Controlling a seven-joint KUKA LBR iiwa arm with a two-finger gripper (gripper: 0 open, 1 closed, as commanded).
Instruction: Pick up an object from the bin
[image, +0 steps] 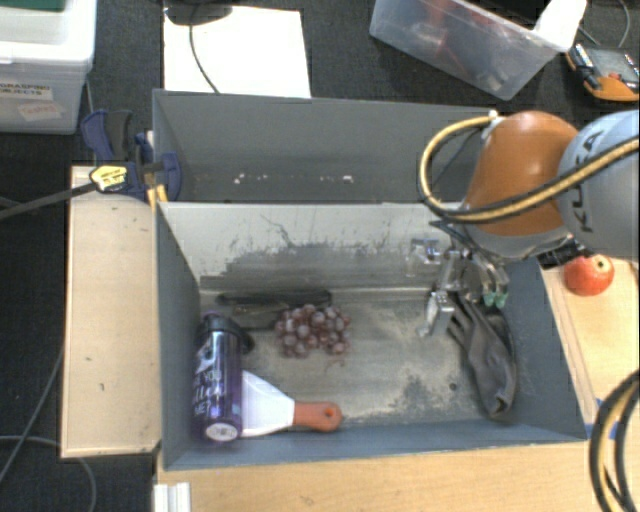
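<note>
Grey rag (490, 365) lies at the right of the bin (300, 140), right by the hand (440, 312), can't tell if that's open or closed, so nothing looks lifted and the pick's all left.

free: bare bin floor (395, 380), centre to near-right | left blocked: blue can (218, 378), white scraper (270, 410) | far-centre: purple grape bunch (313, 331), black rod (275, 298) | right: dark rag (490, 362) lies along wall

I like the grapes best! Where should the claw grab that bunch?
Probably across the middle of the grapes, straight down from above: they lie as a low, rounded clump on the bin floor, clear of the bottle.
</note>
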